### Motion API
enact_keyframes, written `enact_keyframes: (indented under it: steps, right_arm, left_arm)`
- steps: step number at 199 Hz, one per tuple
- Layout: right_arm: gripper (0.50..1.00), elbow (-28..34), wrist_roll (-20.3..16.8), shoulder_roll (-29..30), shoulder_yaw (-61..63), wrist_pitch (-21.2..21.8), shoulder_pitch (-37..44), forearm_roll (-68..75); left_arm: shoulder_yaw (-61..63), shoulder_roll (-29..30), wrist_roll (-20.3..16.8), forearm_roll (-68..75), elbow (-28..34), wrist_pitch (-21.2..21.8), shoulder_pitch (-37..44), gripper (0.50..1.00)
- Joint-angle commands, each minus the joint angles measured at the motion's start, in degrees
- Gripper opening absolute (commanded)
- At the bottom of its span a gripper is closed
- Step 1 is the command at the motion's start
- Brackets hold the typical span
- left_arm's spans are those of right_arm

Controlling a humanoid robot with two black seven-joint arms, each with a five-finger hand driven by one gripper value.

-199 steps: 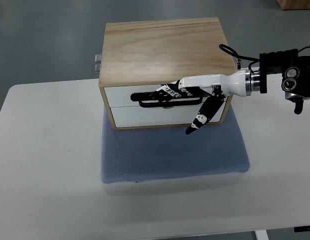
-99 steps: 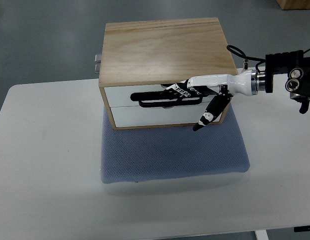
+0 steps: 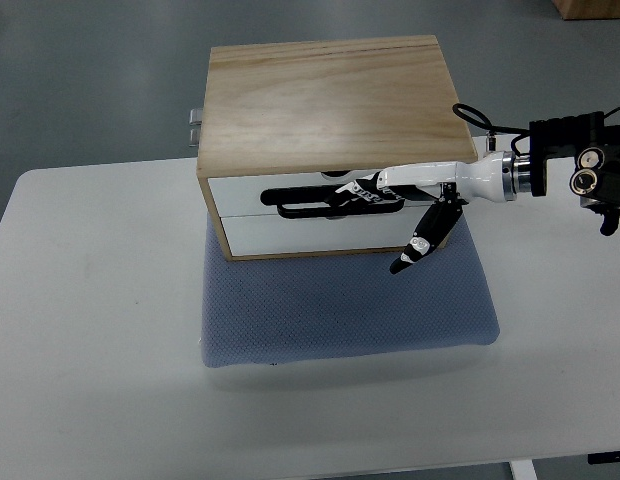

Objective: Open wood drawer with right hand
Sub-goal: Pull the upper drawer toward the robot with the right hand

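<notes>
A wooden drawer box point(image 3: 325, 100) stands on a blue mat point(image 3: 340, 310). It has two white drawer fronts, and the upper drawer point(image 3: 240, 192) carries a long black handle point(image 3: 300, 207). My right hand point(image 3: 365, 188) reaches in from the right, its fingers curled over the right part of that handle. Its thumb point(image 3: 420, 245) hangs down in front of the lower drawer point(image 3: 310, 232). Both drawer fronts look flush with the box. The left arm does not show.
The mat lies on a white table point(image 3: 90, 300) with bare surface to the left, right and front. A small metal fitting point(image 3: 195, 120) sticks out at the box's back left. Grey floor lies beyond the table.
My right hand has slid to the right along the handle and its thumb has swung right with it. The drawer front has not visibly moved.
</notes>
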Motion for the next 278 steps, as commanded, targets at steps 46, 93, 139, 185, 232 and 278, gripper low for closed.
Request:
enact_keyframes:
  steps: [46,93,139,185,232,278]
  right_arm:
    - [0.954,3.5,0.0,-0.7,-0.3,0.2,0.3,0.0]
    - [0.954,8.5,-0.1,-2.3,-0.9,0.2,0.5,0.0]
    - [0.952,12.6,-0.1,-4.2,-1.5,0.2,0.5,0.0]
    - [0.954,15.2,-0.1,-5.5,-1.5,0.2,0.5,0.0]
    - [0.952,15.2,-0.1,-6.2,-1.2,0.2,0.5,-0.2]
    - [0.954,15.2,-0.1,-6.4,-0.7,0.1,0.8,-0.3]
  left_arm:
    - [0.0,0.0,0.0,0.0,0.0,0.0,0.0,1.000]
    - [0.0,0.0,0.0,0.0,0.0,0.0,0.0,1.000]
    - [0.0,0.0,0.0,0.0,0.0,0.0,0.0,1.000]
    - [0.0,0.0,0.0,0.0,0.0,0.0,0.0,1.000]
    - [0.0,0.0,0.0,0.0,0.0,0.0,0.0,1.000]
    - [0.0,0.0,0.0,0.0,0.0,0.0,0.0,1.000]
